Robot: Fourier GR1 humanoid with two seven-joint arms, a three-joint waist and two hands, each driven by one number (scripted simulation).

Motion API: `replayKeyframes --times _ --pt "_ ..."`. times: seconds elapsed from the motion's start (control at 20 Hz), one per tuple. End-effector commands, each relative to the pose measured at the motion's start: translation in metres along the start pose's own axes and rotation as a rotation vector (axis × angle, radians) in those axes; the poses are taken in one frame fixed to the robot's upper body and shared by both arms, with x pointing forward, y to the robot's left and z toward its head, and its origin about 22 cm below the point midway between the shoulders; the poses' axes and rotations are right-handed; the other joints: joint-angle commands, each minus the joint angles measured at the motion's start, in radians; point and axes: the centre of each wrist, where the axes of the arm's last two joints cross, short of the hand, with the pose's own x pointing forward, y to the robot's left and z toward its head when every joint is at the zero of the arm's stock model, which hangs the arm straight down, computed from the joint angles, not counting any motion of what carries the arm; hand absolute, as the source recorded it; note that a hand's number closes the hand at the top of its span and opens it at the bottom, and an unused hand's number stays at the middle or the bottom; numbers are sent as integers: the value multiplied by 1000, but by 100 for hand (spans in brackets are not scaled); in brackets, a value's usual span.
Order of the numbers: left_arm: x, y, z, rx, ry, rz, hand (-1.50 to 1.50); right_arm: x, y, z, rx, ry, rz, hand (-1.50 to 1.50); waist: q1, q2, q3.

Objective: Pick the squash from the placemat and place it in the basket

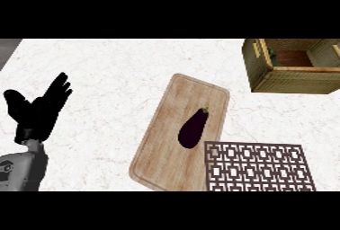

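Note:
A dark purple, eggplant-shaped vegetable (193, 128) lies on a wooden cutting board (164, 155) in the middle of the counter. A brown lattice-patterned placemat (259, 167) sits at the lower right, its left edge overlapping the board; nothing lies on it. The squash shows in part inside the basket. The wicker basket (292, 81) stands at the top right corner. My left hand (41, 110) rests open at the left edge, fingers up, far from the vegetable. My right hand does not show.
The counter (113, 67) is pale marble. A dark green thing (291, 57) lies inside the basket.

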Motion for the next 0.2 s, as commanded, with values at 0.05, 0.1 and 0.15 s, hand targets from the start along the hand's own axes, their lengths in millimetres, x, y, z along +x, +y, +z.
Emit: replayKeyframes --times 0.05,0.1,0.15 --pt "-11 10 12 -4 12 -2 0 -26 -76 24 99 1 2 -150 3 0 2" --pt "-3 -5 3 0 -9 -4 0 -34 -77 25 103 23 18 -150 9 5 2" --pt "2 -5 -2 7 -1 -4 0 -25 -90 28 111 6 28 -150 6 4 2"
